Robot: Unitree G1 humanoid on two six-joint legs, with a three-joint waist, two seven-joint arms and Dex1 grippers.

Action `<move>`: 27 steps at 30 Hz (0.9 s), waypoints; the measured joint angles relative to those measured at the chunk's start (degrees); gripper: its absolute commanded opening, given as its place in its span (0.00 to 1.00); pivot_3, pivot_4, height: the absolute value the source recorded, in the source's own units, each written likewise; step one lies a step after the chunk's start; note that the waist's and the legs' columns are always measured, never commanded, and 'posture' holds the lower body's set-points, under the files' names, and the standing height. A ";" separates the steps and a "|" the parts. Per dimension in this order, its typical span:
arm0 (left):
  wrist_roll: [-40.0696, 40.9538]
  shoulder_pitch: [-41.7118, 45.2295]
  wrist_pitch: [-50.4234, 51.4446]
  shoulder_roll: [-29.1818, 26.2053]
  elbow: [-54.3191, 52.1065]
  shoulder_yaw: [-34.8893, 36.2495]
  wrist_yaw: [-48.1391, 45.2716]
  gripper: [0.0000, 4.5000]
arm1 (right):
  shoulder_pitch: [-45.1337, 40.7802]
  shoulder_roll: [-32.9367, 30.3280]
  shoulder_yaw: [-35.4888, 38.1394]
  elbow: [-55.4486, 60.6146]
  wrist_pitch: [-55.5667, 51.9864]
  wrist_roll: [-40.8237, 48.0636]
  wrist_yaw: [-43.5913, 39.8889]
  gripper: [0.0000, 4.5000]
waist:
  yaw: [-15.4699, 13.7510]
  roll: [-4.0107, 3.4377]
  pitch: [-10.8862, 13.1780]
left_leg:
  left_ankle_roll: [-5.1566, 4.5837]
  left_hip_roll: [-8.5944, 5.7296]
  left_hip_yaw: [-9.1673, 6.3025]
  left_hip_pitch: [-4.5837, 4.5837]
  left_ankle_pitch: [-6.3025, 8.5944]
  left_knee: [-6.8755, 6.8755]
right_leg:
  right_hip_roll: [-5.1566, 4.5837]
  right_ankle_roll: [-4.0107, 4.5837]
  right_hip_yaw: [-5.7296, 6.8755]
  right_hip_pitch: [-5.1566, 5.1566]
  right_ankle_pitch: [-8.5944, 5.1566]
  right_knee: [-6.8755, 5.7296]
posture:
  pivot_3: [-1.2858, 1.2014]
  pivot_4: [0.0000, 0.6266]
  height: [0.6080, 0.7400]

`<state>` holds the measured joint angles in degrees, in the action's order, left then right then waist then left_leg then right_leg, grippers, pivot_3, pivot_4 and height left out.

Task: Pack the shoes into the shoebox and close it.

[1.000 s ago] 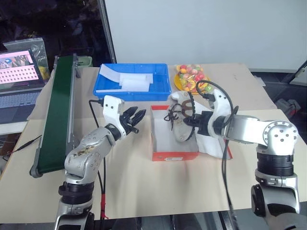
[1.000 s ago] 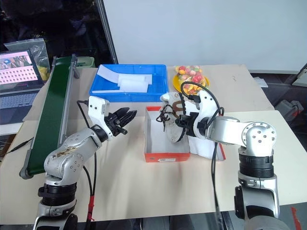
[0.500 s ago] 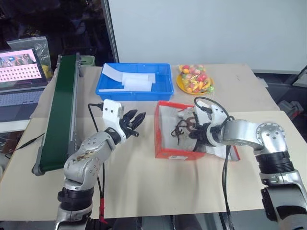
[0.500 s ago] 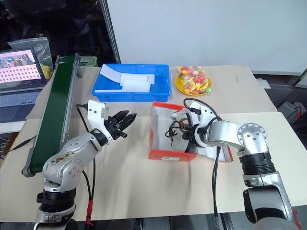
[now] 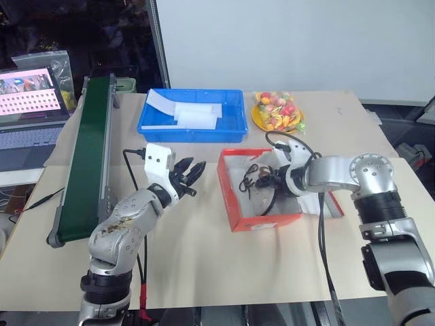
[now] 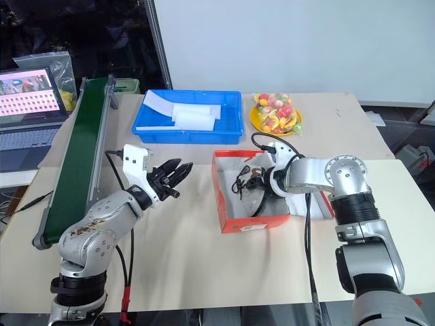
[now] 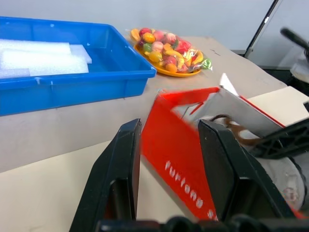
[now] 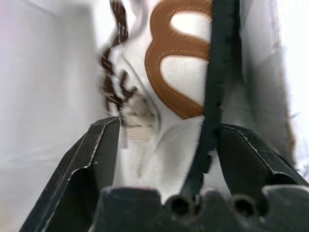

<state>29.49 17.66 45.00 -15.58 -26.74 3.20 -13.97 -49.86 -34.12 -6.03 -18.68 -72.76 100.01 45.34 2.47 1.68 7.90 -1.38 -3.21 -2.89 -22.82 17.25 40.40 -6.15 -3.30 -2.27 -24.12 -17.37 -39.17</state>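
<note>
Now the right gripper (image 6: 260, 185) has carried a shoe (image 5: 262, 190) down into the red shoebox (image 5: 234, 204) on the bench (image 5: 204, 258) and spread its fingers off it, while the left gripper (image 5: 194, 170) hovers part-open beside the box, lid unclosed.

Both arms are clad in silver-grey metal; a black cable is run along each, and each end effector (image 5: 189, 170) (image 6: 262, 182) is fitted with black fingers.
</note>
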 measured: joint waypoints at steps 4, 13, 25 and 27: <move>-0.04 0.22 -0.03 0.01 0.09 -0.04 -0.06 0.44 | -3.21 1.43 1.57 1.84 0.01 -1.61 -1.27 0.75 | 0.05 0.00 0.00 | 0.00 -0.01 0.00 -0.03 0.00 0.00 | -0.01 0.00 0.00 -0.05 0.00 -0.01 | 0.52 0.24 0.88; -2.67 0.91 -2.40 -1.64 1.66 0.31 0.03 0.44 | -7.13 -4.24 -2.57 28.46 7.85 -24.05 -20.50 0.75 | -0.14 -0.03 0.00 | -0.03 -0.08 -0.11 -0.20 0.02 0.00 | -0.01 -0.02 0.10 -0.23 0.01 0.00 | 0.52 0.24 0.88; -7.52 -0.64 -5.14 -5.84 4.82 8.10 2.55 0.49 | 10.72 0.19 -22.11 44.08 34.11 -66.30 -50.71 0.98 | -0.06 0.01 -0.02 | 0.10 -0.12 -0.12 0.04 -0.06 0.07 | -0.05 -0.07 -0.02 -0.22 0.05 0.05 | 0.52 0.24 0.88; -8.11 -1.20 -5.41 -6.46 5.07 9.11 2.67 0.58 | 11.11 1.86 -21.55 43.71 34.97 -68.21 -52.16 1.00 | -0.17 0.01 -0.02 | 0.10 -0.12 -0.15 0.08 -0.05 0.09 | -0.05 -0.06 0.01 -0.16 0.06 0.06 | 0.52 0.24 0.88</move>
<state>21.37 16.46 39.59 -22.04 -21.67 12.31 -11.30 -38.75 -32.26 -27.58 25.03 -37.79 31.80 -6.82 2.30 1.69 7.88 -1.28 -3.34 -3.04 -22.74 17.20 40.49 -6.20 -3.37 -2.26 -24.28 -17.31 -39.11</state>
